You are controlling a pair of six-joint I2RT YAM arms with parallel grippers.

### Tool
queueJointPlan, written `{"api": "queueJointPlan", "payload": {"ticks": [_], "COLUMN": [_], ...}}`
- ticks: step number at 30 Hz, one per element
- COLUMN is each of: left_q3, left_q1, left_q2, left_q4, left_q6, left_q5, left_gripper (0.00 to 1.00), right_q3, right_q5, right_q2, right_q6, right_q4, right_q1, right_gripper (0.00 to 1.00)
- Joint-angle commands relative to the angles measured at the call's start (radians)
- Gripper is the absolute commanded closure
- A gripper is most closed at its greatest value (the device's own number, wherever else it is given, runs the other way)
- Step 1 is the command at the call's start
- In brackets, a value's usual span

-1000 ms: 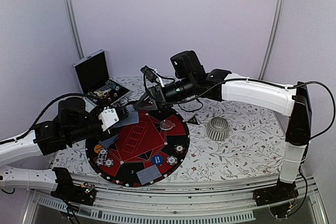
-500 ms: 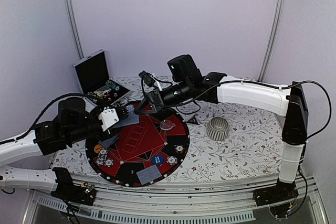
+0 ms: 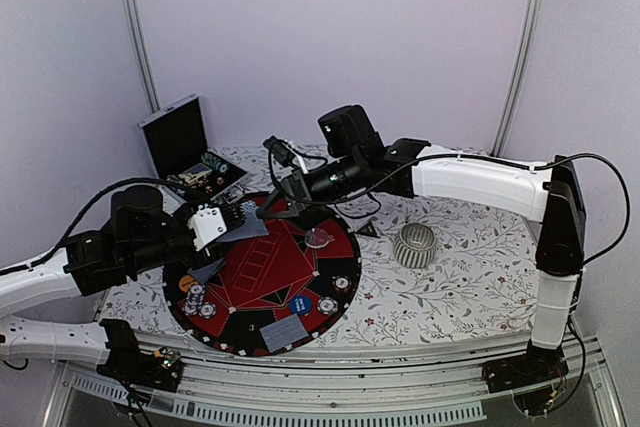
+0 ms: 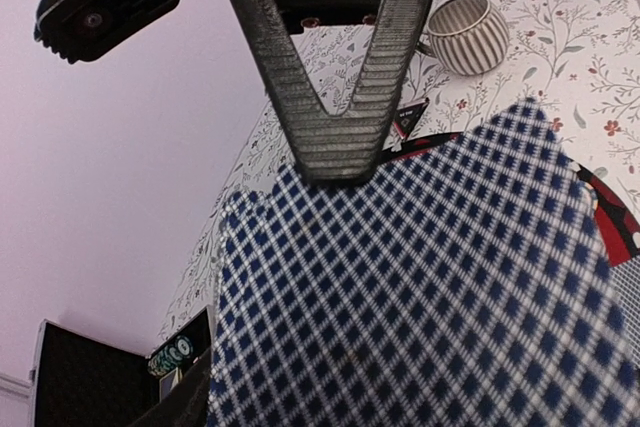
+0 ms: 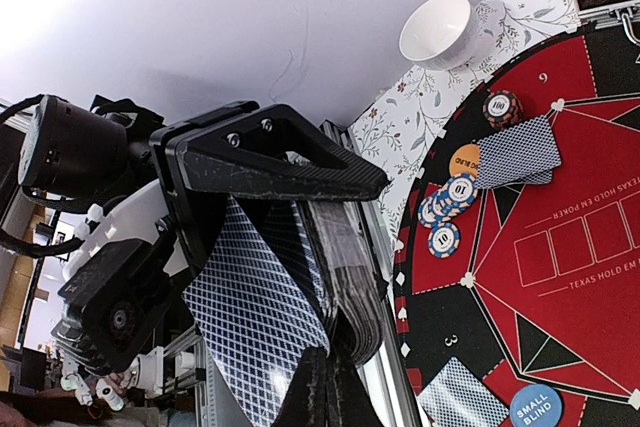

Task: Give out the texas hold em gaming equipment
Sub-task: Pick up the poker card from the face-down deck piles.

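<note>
**Two arms meet over the mat's far-left rim, one card pinched**

The floral-cloth surface (image 3: 470,277) shows its widest bare stretch on the right; the right arm (image 3: 480,177) spans above that stretch from the near right corner; the left arm (image 3: 100,252) comes in low from the left edge. The round red-and-black mat (image 3: 262,269) sits left of centre, its near rim close to the surface's near edge. The black hinged case (image 3: 176,137) stands open just beyond the mat's far-left rim; the ribbed silver cup (image 3: 414,244) stands well apart from the right rim, with cloth all around it.

Above the far-left rim the left end effector (image 3: 232,217) grips a deck of cards (image 4: 420,297), held clear of the mat; the right end effector (image 4: 335,159) has its fingers pressed together on the far edge of the top card (image 4: 300,207).

On the mat, one card pair (image 3: 283,332) lies by the near rim and another by the left rim; a blue disc (image 3: 299,304), an orange disc (image 3: 186,284) and a clear disc (image 3: 318,239) lie apart from one another; poker chips (image 3: 195,299) cluster beside the orange disc.
</note>
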Motion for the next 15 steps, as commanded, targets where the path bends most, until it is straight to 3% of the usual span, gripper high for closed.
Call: {"api": "queueJointPlan", "payload": {"ticks": [1,15], "left_q3": [0.001,0.001], "left_q1": [-0.018,-0.018], "left_q2": [0.007,0.006], "left_q4": [0.017,0.016], "left_q6": [-0.018,-0.021], "left_q5": [0.007,-0.002], "left_gripper": [0.47,0.46], "right_q3": [0.013,-0.033], "right_q5": [0.005,0.062], "right_q2": [-0.022,-0.116], "right_q6": [-0.004,-0.015], "right_q4": [0.015,0.018], "right_q1": [-0.002,-0.023], "right_gripper": [0.98,0.99]}}
